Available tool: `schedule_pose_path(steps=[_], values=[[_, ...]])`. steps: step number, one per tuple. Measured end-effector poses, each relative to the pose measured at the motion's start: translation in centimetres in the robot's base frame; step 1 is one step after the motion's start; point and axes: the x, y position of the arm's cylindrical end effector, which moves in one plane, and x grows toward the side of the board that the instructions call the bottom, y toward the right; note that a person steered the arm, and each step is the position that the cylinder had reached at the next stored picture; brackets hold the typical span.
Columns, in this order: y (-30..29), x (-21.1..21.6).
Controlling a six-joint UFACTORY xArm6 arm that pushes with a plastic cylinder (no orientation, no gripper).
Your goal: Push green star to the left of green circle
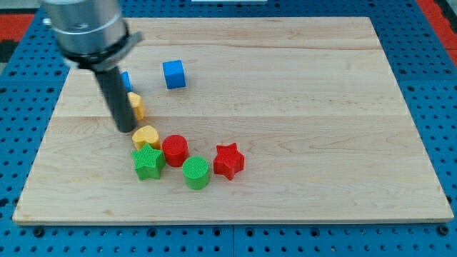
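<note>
The green star (148, 162) sits low on the board (300, 107), left of the green circle (196, 172) with a small gap between. A yellow heart (146, 135) touches its top; a red cylinder (175, 149) sits up-right. My tip (125, 130), a bare rod with nothing to open or close, stands just left of the heart. A red star (228, 160) lies right of the circle.

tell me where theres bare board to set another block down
The view's right half of the board is bare, from the red star to the right edge, and so is the strip along the top. It is crowded at lower left: green star, green circle, red cylinder and yellow heart cluster below my tip.
</note>
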Motion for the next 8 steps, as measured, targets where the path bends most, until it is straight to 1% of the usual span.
schedule_pose_path(steps=[1, 3, 4, 5, 6, 7, 8], values=[[-2.1, 2.2], [-2.2, 5.6], [-1.2, 5.6], [6.9, 6.9], [11.2, 7.5], [7.8, 7.6], [2.9, 10.0]])
